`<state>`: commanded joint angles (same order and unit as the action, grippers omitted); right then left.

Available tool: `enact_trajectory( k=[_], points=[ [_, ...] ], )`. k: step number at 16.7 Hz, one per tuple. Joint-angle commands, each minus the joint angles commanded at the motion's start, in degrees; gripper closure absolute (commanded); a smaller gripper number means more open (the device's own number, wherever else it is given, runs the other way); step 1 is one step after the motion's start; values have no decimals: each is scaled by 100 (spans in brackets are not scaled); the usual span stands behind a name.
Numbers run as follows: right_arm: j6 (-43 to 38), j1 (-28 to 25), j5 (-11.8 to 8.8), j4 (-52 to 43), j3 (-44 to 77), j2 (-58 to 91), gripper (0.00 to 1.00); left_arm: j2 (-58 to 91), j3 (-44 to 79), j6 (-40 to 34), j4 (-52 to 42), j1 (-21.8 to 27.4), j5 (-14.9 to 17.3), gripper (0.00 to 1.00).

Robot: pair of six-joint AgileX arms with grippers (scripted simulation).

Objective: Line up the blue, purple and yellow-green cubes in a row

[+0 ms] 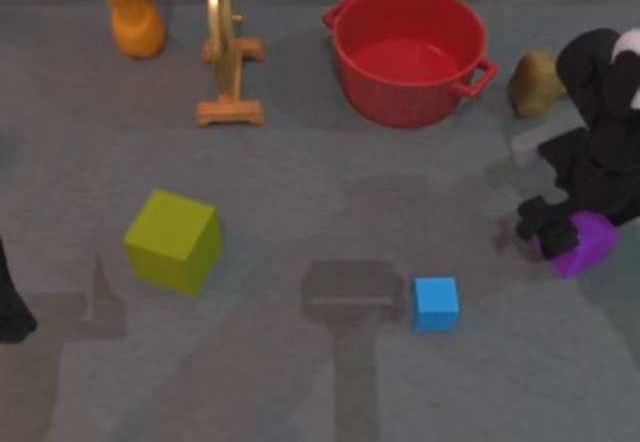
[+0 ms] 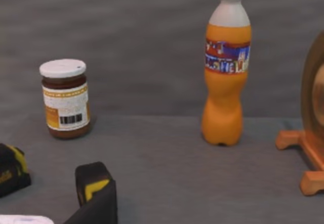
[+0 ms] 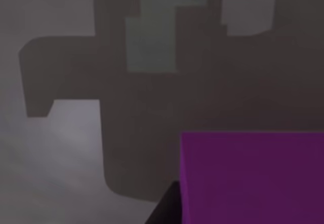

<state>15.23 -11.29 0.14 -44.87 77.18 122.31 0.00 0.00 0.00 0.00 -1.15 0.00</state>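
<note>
1. The right gripper (image 1: 556, 234) is at work at the right side of the table (image 1: 330, 192), its black body coming in from the right edge; its jaws are clamped on the purple cube (image 1: 583, 243).
2. From above, only part of that purple cube shows beneath the dark fingers; I cannot tell whether it sits on the table or is raised off it.
3. In the right wrist view the purple cube (image 3: 252, 177) fills one corner close to the lens (one dark finger edge shows against it), with blocky shadows across the grey table beyond.
4. The blue cube (image 1: 436, 303) sits flat on the table, left of the purple one and apart from it, a little nearer the front edge.
5. The yellow-green cube (image 1: 173, 241) sits well to the left of the blue one, turned slightly askew.
6. The left arm (image 1: 12, 307) is parked at the left edge of the table; I cannot tell how its jaws stand.
7. Along the back stand an orange soda bottle (image 1: 129, 7), a wooden stand (image 1: 229, 52), a red pot (image 1: 409, 54) and a brownish lump (image 1: 535, 83) just right of the pot's handle.
8. The left wrist view shows the same bottle (image 2: 226, 67) upright and a labelled jar with a white lid (image 2: 65, 98) apart from it.
</note>
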Motion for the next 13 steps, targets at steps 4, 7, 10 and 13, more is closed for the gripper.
enact_trajectory(
  k=[4, 7, 10, 13],
  points=[
    [-24, 7, -33, -69, 40, -146, 100, 0, 0, 0, 0, 0, 0, 0],
    [-22, 0, -35, -307, 205, -229, 100, 0, 0, 0, 0, 0, 0, 0],
    [-23, -13, -36, -953, 558, -474, 100, 0, 0, 0, 0, 0, 0, 0],
    [-9, -40, -37, -1436, 839, -700, 100, 0, 0, 0, 0, 0, 0, 0]
  ],
)
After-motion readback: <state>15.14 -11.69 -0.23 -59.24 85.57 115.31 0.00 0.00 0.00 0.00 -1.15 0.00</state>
